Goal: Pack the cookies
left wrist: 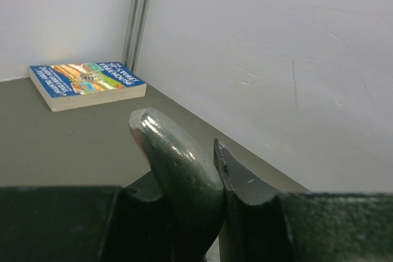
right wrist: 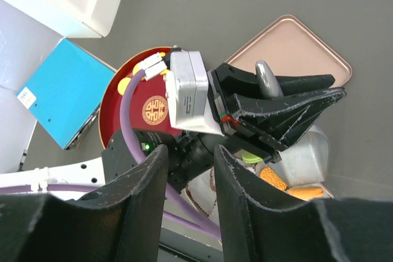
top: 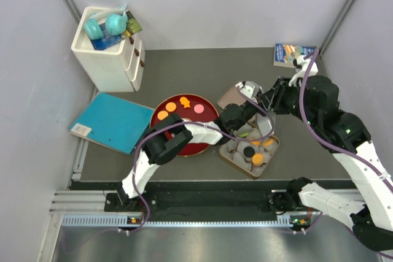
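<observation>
Seeing book in left wrist view, cookies in right | left tool closed on scoop handle | right tool apart

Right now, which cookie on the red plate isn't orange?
The pink cookie, rightmost in the row on the red plate; the other three cookies there are orange.

Left arm stretched forward and rightward, left claw angled upward, fingers closed on the grey handle of a clear scoop. Right arm folded inward, right claw above left wrist, jaws parted, empty.
</observation>
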Tool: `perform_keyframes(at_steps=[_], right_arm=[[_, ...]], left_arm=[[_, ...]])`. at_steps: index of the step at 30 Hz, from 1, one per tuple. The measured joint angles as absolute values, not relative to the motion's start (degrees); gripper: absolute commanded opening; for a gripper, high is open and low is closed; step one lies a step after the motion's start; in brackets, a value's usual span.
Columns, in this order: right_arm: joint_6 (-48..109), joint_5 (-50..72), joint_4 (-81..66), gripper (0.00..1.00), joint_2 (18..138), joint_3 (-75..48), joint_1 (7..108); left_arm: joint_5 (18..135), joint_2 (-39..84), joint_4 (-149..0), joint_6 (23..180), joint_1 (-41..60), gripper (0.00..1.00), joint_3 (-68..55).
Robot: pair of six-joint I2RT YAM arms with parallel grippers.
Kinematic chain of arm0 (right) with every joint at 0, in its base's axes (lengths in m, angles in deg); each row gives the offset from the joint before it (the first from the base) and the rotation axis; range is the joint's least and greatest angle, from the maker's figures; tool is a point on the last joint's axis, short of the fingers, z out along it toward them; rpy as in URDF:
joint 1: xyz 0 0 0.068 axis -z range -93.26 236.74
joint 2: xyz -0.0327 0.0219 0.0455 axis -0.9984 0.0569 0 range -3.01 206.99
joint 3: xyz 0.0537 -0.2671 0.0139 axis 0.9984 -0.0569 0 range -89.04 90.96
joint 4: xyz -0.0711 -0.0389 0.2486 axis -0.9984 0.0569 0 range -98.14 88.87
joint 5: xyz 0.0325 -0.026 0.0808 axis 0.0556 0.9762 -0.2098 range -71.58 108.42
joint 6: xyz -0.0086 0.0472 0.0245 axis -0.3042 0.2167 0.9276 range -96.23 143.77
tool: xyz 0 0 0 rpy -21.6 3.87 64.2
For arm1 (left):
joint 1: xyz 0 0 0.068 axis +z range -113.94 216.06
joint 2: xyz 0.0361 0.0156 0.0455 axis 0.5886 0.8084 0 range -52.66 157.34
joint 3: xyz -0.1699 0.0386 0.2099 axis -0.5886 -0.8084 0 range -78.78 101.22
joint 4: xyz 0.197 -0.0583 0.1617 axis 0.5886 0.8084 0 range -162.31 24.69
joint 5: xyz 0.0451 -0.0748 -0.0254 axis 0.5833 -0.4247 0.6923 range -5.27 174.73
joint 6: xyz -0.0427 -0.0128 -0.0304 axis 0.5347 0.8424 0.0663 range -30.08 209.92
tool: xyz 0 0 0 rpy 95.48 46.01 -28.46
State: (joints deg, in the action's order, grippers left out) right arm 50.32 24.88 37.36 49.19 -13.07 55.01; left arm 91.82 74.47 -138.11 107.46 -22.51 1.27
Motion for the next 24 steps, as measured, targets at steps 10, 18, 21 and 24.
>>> perform_keyframes(at_steps=[10,18,21,24], right_arm=[[50.3,24.9,37.3,0.37,49.2,-13.1,55.0],[50.4,25.8,37.2,0.39,48.9,-12.7,55.0],[50.4,26.5,37.2,0.40,48.8,-11.2,55.0],[50.5,27.1,36.7,0.41,48.9,-9.5,55.0]], left_arm=[[94.5,73.5,-141.6,104.7,-23.1,0.00,-1.5],[98.7,67.2,-141.8,107.3,-19.1,0.00,-10.2],[100.4,63.4,-141.2,111.0,-15.2,0.00,-13.9],[101.7,59.5,-140.5,114.3,-11.6,0.00,-16.4]])
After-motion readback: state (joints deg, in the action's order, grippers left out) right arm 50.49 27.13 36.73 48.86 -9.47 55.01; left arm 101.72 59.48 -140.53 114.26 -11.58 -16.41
